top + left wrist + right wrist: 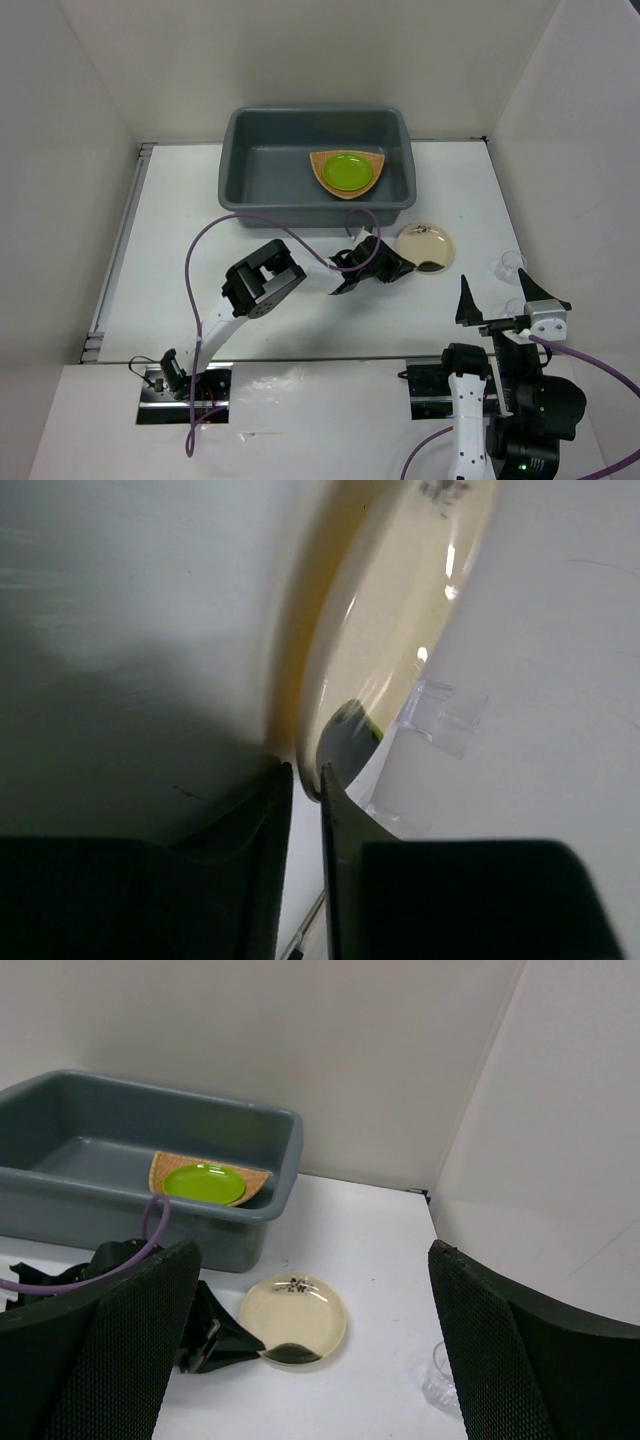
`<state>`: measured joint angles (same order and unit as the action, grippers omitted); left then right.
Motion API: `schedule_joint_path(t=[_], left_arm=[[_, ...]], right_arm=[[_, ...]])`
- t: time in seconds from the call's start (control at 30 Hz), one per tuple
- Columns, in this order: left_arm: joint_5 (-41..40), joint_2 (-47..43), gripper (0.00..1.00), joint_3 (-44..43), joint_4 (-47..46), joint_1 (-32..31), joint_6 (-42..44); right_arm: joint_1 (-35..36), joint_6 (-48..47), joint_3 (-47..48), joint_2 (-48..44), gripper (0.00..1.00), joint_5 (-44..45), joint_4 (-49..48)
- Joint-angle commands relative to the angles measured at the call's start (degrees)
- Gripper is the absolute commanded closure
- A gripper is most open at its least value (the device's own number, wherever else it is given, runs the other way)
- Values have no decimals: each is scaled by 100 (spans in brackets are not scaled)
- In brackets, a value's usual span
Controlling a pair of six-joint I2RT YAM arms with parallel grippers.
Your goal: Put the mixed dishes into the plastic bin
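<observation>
In the left wrist view the cream-gold plate [390,650] is a soft blur pressed so close to the lens that the top edge cuts its far end away, and the dark mark near that edge is too smeared to read. The green plate [347,170] covers all but the corners of the basket tray [319,159]. In the right wrist view the bin [60,1200] runs off the left edge, and the clear cup [437,1375] is faint and half hidden behind a finger of the right gripper [313,1247].

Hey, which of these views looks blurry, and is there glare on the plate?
Left wrist view: soft close-up, white glare streaks on the cream-gold plate. Right wrist view: plate crisp, right gripper's fingers dark. Top view: even light, clear cup faint.
</observation>
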<state>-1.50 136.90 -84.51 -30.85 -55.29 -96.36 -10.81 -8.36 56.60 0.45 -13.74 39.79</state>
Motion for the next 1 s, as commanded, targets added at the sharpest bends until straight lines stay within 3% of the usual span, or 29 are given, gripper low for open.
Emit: schedule_joint_path(t=[0.0, 0.2, 0.57, 0.7, 0.97], left_arm=[[-26, 118, 78, 154, 167, 0, 108], [-26, -58, 99, 435, 167, 0, 108], [-149, -892, 100, 963, 412, 53, 292], [-149, -1455, 100, 963, 1201, 1, 416], [-17, -2492, 100, -65, 3276, -105, 899]], right_arm=[[-44, 80, -17, -185, 2, 55, -200], [-44, 80, -17, -185, 2, 55, -200], [-44, 80, -17, -185, 2, 55, -200], [-44, 80, -17, -185, 2, 55, -200], [-44, 80, -17, -238, 2, 55, -200]])
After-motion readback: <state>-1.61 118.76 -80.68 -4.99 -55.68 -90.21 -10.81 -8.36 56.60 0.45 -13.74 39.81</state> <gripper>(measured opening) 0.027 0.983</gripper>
